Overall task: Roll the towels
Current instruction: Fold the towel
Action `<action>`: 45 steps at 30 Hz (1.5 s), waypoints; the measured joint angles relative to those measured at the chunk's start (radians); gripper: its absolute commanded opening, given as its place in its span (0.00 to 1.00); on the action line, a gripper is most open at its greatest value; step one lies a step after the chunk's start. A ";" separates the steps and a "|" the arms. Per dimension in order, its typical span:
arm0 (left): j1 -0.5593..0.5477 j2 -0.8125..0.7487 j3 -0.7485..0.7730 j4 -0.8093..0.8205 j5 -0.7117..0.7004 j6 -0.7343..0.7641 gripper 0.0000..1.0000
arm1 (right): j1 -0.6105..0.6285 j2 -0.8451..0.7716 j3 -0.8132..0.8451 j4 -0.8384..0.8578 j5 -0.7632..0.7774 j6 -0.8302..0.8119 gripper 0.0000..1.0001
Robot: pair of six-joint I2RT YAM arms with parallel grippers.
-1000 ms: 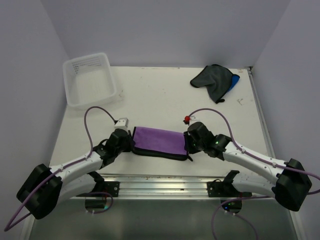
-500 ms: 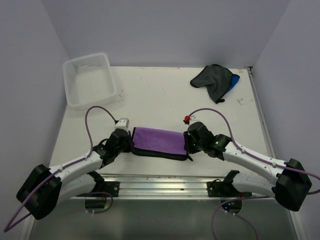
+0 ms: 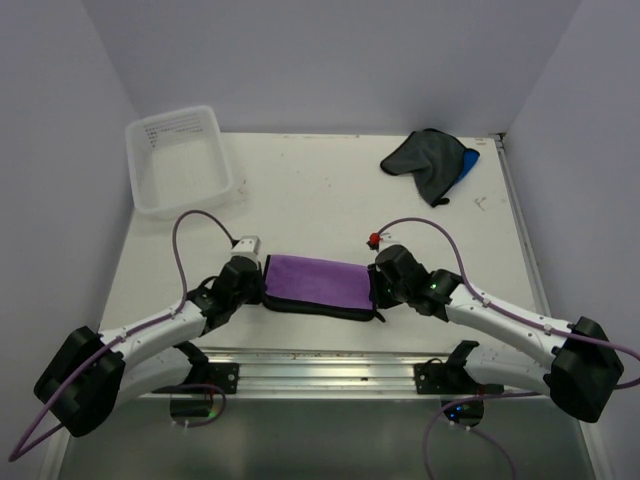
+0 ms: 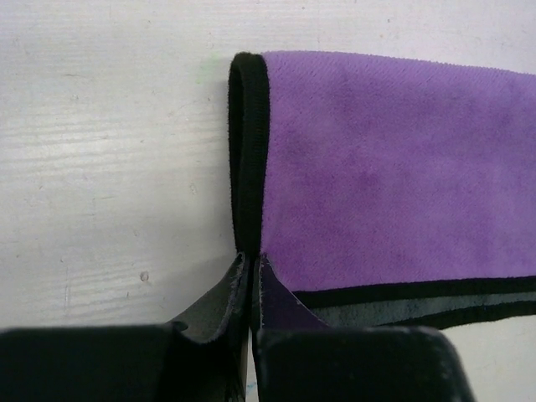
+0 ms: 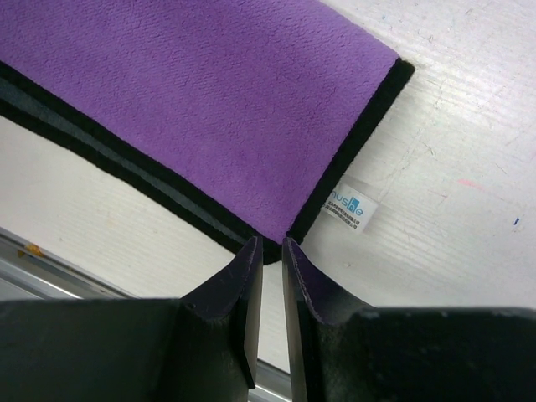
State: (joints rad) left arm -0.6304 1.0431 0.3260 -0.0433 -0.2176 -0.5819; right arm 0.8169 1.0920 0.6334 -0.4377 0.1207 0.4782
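Pinching plush purple towel: left tool.

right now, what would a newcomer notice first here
A folded purple towel lies near the table's front edge, the left jaws pinching one end and the right jaws part open at the other. A grey towel heaps over a blue towel at the far right; a clear tub sits far left.

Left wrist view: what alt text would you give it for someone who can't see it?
The dark left end effector is pinched shut on the nearest corner of a folded purple towel with black edging. The towel lies flat on a scuffed white table and runs off the right of the picture.
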 measured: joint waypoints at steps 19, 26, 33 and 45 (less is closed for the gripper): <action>0.000 -0.017 0.105 -0.032 0.051 -0.003 0.00 | 0.000 -0.043 -0.003 -0.016 0.019 0.000 0.25; 0.000 -0.051 0.102 -0.052 0.062 -0.009 0.00 | 0.000 -0.048 -0.008 -0.019 0.021 -0.002 0.22; 0.000 -0.053 0.102 -0.056 0.063 -0.009 0.00 | 0.000 -0.046 -0.026 -0.036 0.027 0.000 0.27; 0.000 -0.045 0.102 -0.056 0.063 -0.008 0.00 | 0.001 0.000 -0.031 -0.083 0.041 0.039 0.34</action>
State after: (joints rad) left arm -0.6308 0.9977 0.4278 -0.0990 -0.1551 -0.5903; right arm 0.8181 1.0916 0.6025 -0.5209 0.1616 0.5171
